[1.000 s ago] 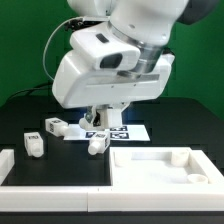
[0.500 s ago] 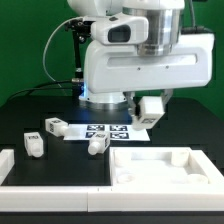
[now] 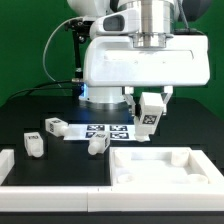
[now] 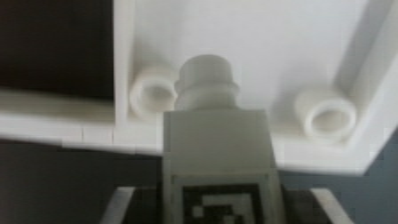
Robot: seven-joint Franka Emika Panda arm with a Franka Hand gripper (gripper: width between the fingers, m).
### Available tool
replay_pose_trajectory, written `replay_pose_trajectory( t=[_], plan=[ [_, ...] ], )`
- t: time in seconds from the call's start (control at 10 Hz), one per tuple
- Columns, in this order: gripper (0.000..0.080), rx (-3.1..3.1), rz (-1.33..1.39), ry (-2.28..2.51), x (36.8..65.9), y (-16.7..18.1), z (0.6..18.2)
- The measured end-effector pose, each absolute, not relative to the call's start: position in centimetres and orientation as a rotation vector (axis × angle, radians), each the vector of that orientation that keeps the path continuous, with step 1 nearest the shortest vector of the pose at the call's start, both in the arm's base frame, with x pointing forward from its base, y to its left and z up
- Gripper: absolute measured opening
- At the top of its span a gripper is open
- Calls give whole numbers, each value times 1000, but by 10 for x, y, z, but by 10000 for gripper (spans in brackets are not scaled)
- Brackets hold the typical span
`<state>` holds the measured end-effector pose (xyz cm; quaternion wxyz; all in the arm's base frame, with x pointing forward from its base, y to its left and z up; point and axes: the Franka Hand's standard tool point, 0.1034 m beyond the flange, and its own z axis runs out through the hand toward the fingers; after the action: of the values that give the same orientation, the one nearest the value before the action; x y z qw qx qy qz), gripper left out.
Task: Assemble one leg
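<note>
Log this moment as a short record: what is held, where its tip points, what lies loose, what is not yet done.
held: one leg, in the air, clear of the black table
jaws: closed on that leg
tip: in the wrist view, close to a hole of the tabletop, not in it
loose legs: three, on the table
marker board: flat, beside the loose legs
not yet done: the leg is not seated in the tabletop
</note>
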<state>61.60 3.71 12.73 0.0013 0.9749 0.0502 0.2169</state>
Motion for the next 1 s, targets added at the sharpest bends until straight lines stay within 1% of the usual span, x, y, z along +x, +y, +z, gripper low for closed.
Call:
replay_pose_trajectory(
  t=[0.3, 0.4, 0.6, 0.7, 0.8, 0.9, 1.0],
  plan=[
    [282, 2947, 1054, 137, 631, 69, 118],
    [282, 2945, 1033, 135, 625, 63, 108],
    [282, 2977, 963, 133, 621, 63, 99],
    [282, 2979, 964, 129, 621, 64, 97],
    [282, 2999, 981, 101, 618, 75, 89],
    [282, 3040, 943, 104, 617, 95, 81],
    [282, 3047, 978, 81, 631, 106, 98]
  ],
)
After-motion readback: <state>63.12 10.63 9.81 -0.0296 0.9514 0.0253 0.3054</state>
